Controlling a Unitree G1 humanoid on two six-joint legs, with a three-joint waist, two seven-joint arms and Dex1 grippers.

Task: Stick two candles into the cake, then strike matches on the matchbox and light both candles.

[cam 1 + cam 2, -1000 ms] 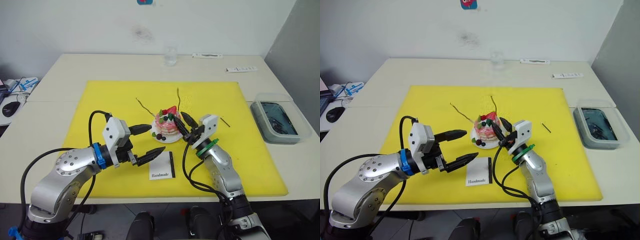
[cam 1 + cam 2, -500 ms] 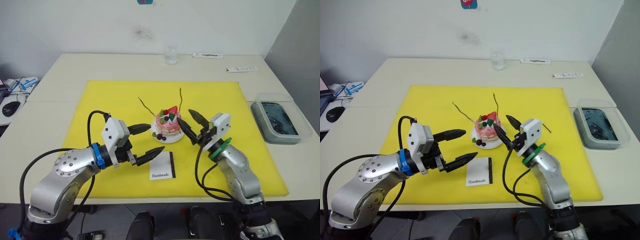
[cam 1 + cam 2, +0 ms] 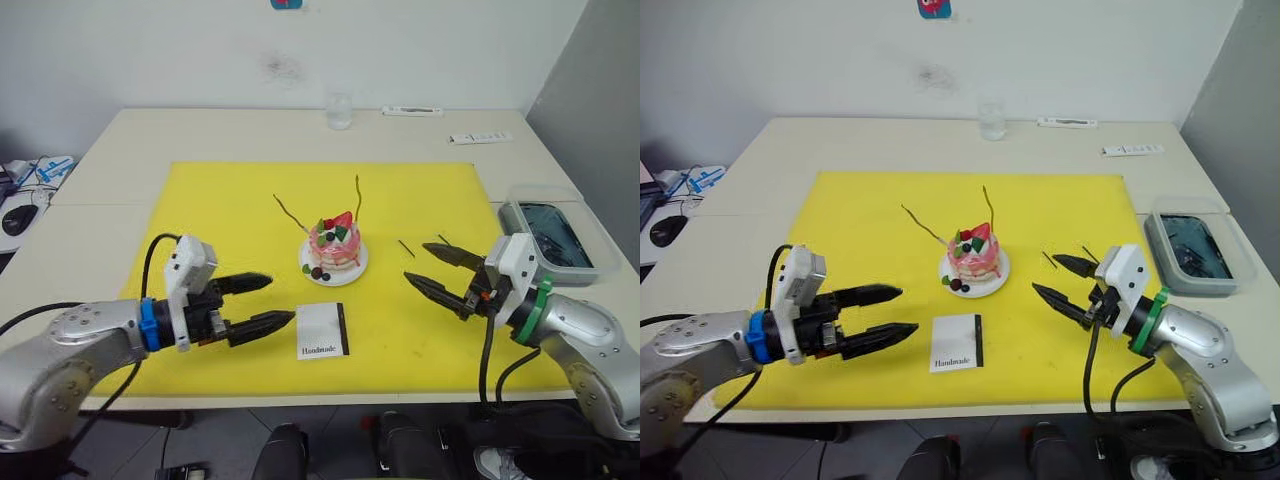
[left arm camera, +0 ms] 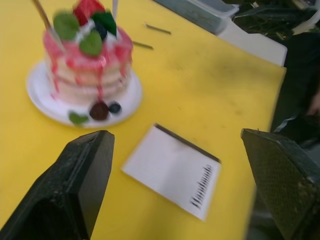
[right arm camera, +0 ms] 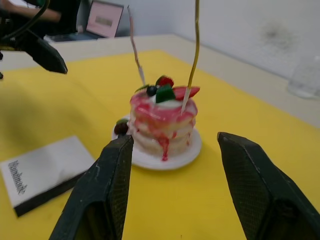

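The pink cake point(image 3: 335, 245) stands on its white plate point(image 3: 345, 276) in the middle of the yellow mat. Two thin wavy candles are stuck in its top: one point(image 3: 357, 195) upright, the other point(image 3: 292, 211) leaning to the left. The white matchbox point(image 3: 323, 330) lies flat just in front of the cake. Two short dark matches point(image 3: 405, 248) point(image 3: 443, 240) lie on the mat to the cake's right. My left gripper point(image 3: 280, 298) hovers open, left of the matchbox. Near the matches my right gripper point(image 3: 416, 261) is open and holds nothing.
A yellow mat point(image 3: 220, 200) covers the table's middle. A grey tray point(image 3: 552, 235) with dark contents sits at the right edge. A clear glass point(image 3: 340, 110) and two white strips point(image 3: 413, 111) point(image 3: 480, 138) lie at the back. A computer mouse point(image 3: 15, 218) is far left.
My right gripper has pulled away from the cake to the right, leaving the upright candle standing in it. My left gripper has drawn back to the left.
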